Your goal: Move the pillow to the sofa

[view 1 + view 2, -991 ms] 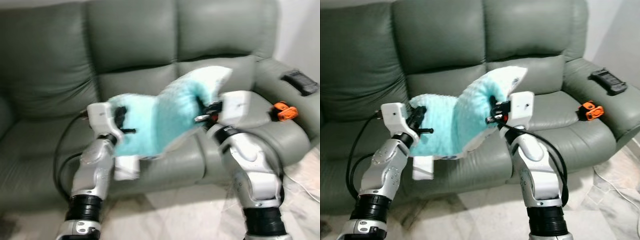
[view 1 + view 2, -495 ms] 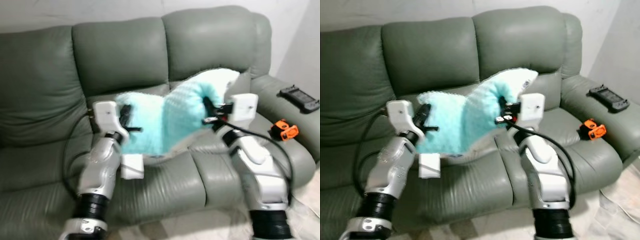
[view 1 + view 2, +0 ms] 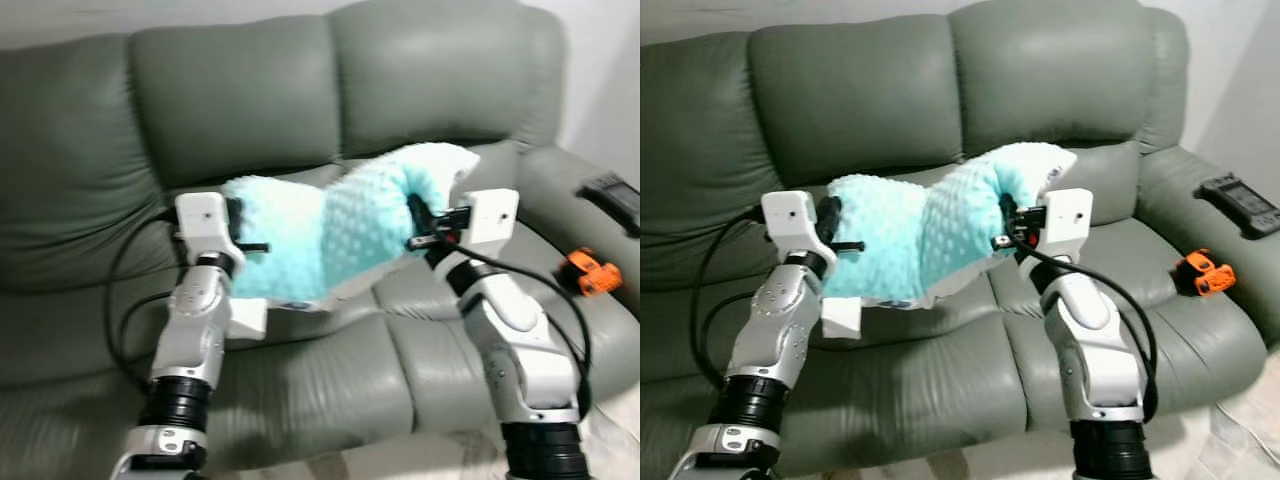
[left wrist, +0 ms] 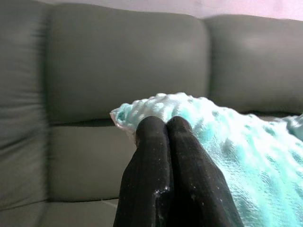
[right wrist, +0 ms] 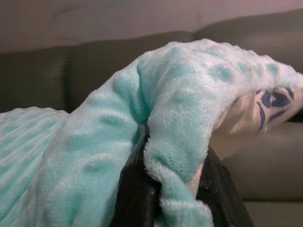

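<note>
Grey sofa [image 3: 1060, 90] cushions lay directly below your pillow [image 3: 930, 235], slung lengthwise between the left gripper [image 3: 840, 235] and right gripper [image 3: 1008, 228], both clenched on its ends.

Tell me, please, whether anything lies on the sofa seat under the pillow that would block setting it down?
Nothing visible does. The pillow hangs between the left gripper and right gripper, over bare sofa cushions. The orange object lies far off on the right seat.
</note>
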`<state>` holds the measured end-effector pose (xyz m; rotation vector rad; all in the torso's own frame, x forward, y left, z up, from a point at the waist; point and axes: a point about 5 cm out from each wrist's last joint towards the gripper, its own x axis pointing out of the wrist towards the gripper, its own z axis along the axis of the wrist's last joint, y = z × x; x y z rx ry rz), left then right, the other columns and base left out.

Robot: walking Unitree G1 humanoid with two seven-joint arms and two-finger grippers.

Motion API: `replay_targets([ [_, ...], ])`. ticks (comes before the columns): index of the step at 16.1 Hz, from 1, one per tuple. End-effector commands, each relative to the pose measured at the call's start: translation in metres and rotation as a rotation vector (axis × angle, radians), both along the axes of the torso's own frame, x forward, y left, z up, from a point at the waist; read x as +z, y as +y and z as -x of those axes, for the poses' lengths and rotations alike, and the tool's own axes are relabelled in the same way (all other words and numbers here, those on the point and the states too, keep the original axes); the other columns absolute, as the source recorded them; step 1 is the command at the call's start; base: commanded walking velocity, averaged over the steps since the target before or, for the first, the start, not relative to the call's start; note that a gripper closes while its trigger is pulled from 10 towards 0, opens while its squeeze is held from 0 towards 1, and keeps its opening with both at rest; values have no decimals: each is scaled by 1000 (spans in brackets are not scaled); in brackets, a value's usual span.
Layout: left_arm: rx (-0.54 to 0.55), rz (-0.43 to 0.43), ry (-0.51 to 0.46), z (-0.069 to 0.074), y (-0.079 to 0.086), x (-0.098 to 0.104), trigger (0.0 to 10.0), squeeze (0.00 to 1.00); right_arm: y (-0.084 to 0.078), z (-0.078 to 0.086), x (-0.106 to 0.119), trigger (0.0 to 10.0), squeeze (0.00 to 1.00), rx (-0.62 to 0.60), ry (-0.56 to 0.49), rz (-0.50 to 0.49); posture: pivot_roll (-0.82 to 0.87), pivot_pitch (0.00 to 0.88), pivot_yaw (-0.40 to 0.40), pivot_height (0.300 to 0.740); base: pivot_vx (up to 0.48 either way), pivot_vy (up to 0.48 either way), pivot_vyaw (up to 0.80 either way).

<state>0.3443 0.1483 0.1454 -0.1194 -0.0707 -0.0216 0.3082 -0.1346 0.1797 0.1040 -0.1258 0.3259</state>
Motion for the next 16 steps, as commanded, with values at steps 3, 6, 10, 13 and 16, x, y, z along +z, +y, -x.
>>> replay_targets([
  [3,15,-21,-8,-1,6,2,10000,0,7,0,10,10000,0,18,-53,1,-226,0,60,740,0,0,715],
  [6,-5,-35,3,-3,4,0,10000,0,7,0,10,10000,0,11,-57,-3,-226,0,61,740,0,0,800],
  [10,-106,-47,51,-13,-9,-8,10000,0,2,-2,3,10000,0,-44,-43,-1,-219,0,68,740,0,0,600],
  [13,-222,-32,79,-18,-25,-18,10000,0,-9,1,-13,10000,0,-149,7,15,-225,0,84,740,0,0,0],
  [16,-305,-77,117,-18,-35,-30,10000,0,-21,11,-31,10000,0,-218,56,-3,-235,28,112,740,0,0,0],
])
